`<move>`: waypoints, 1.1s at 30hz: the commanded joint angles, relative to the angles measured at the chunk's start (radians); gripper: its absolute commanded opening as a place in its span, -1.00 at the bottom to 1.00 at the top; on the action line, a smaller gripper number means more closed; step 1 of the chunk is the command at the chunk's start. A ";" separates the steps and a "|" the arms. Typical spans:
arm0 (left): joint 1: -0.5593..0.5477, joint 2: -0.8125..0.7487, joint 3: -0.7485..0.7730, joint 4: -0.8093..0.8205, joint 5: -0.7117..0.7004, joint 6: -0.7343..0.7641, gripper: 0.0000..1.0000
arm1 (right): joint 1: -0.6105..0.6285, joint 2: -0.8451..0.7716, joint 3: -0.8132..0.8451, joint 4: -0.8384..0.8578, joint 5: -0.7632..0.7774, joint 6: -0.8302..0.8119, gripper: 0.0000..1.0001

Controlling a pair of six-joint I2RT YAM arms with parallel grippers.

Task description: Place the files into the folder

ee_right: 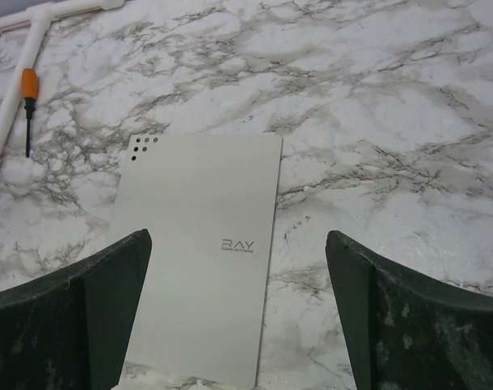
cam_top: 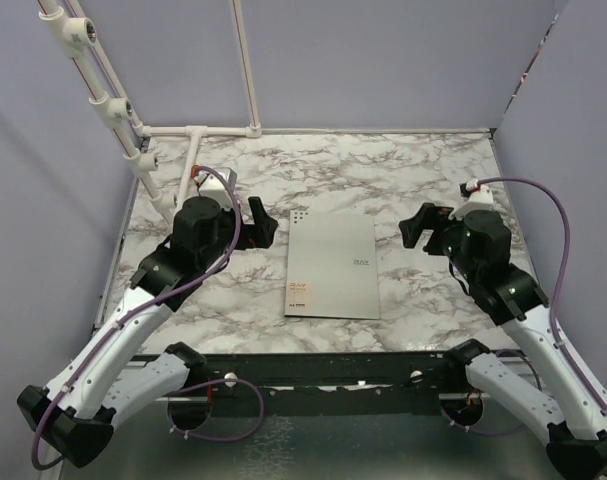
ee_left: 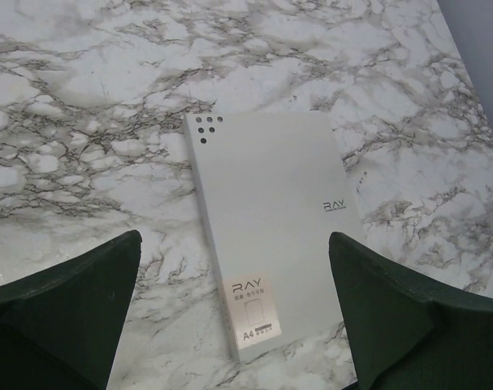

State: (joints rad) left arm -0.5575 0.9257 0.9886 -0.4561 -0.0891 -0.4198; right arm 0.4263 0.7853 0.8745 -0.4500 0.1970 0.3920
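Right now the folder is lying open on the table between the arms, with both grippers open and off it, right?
Not quite: the folder is closed, not open; the top view shows only its grey cover facing up. The rest stands: it lies on the table between the arms, and the left gripper and right gripper are both open and off it.

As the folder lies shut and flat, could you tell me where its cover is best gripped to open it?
Probably the long edge of the folder nearest its RAY logo, from the side of the right gripper. It lies flat on the marble table, so a finger must slide low under that thin edge.
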 commanded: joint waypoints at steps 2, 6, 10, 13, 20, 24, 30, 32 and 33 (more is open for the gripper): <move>0.002 -0.108 -0.095 0.067 -0.052 0.009 0.98 | 0.004 -0.141 -0.099 0.077 -0.065 -0.033 0.87; 0.002 -0.137 -0.140 0.076 -0.022 0.002 0.98 | 0.004 -0.223 -0.144 0.104 -0.066 -0.051 0.88; 0.002 -0.151 -0.182 0.097 0.030 -0.006 0.98 | 0.004 -0.275 -0.157 0.113 -0.089 -0.067 0.88; 0.002 -0.174 -0.223 0.122 0.028 -0.008 0.98 | 0.004 -0.312 -0.172 0.132 -0.096 -0.081 0.88; 0.002 -0.210 -0.243 0.132 0.010 0.005 0.98 | 0.004 -0.352 -0.188 0.151 -0.091 -0.099 0.88; 0.002 -0.194 -0.246 0.130 0.059 0.006 0.98 | 0.005 -0.354 -0.189 0.156 -0.116 -0.096 0.89; 0.002 -0.196 -0.243 0.124 0.085 0.029 0.98 | 0.004 -0.371 -0.187 0.148 -0.119 -0.094 0.90; 0.002 -0.201 -0.237 0.123 0.137 0.060 0.98 | 0.004 -0.378 -0.192 0.152 -0.117 -0.094 0.91; 0.002 -0.201 -0.239 0.122 0.124 0.056 0.98 | 0.003 -0.380 -0.194 0.153 -0.115 -0.094 0.91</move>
State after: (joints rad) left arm -0.5575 0.7372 0.7502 -0.3408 -0.0257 -0.4091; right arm 0.4263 0.4248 0.6979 -0.3153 0.0967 0.3122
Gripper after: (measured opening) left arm 0.990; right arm 0.952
